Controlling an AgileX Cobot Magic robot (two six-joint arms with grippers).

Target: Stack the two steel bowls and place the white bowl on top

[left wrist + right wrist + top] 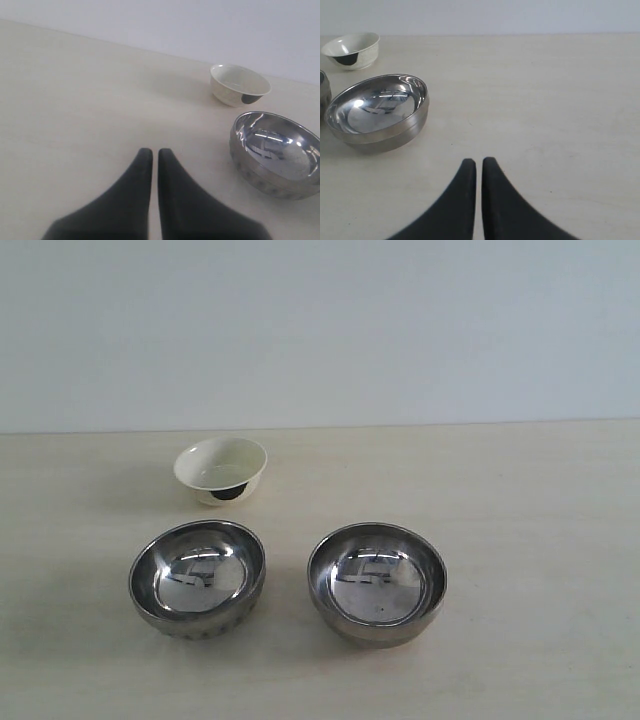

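Two steel bowls stand side by side on the table, the left steel bowl (197, 577) and the right steel bowl (377, 582), a small gap between them. Behind the left one sits the small white bowl (221, 469), its black mark facing the front. Neither arm shows in the exterior view. My left gripper (155, 152) is shut with nothing in it, well apart from the left steel bowl (275, 152) and the white bowl (239, 85). My right gripper (478, 162) is shut and empty too, apart from the right steel bowl (376, 111); the white bowl (351, 50) lies beyond.
The pale wooden table (520, 500) runs back to a plain light wall (400, 330). An edge of the left steel bowl (323, 95) shows in the right wrist view.
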